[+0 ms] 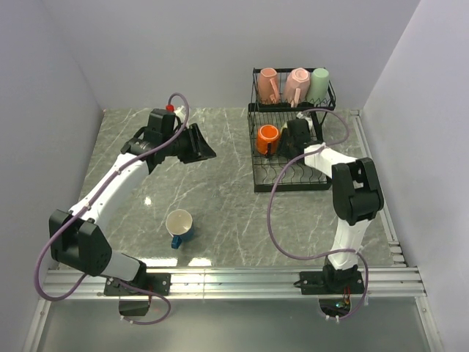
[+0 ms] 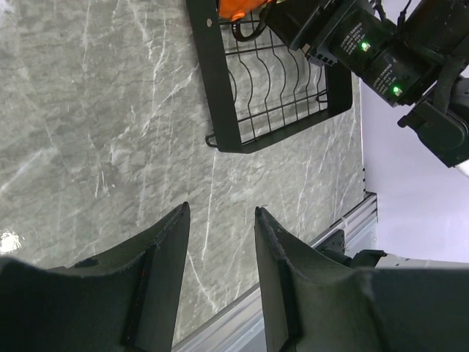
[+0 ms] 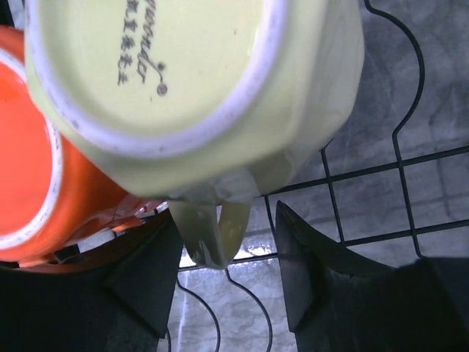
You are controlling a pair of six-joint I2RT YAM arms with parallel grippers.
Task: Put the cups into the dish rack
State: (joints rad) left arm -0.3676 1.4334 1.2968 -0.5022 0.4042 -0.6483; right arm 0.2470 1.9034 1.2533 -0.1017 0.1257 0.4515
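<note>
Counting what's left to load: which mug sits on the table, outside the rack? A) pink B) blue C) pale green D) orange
B: the blue mug stands upright on the table, well apart from the dish rack.

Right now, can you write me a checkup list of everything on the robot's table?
surface: grey marbled table.
job's things: dish rack holds a pink mug, another pink mug and a green mug on top, with an orange mug and a yellow mug below; blue mug upright on the table.
clutter: nothing seen.
jaws: left jaws open, empty, above the table; right jaws open around the yellow mug's handle.
cables: purple cables loop along both arms.
surroundings: pale walls; metal rail at the near edge.
</note>
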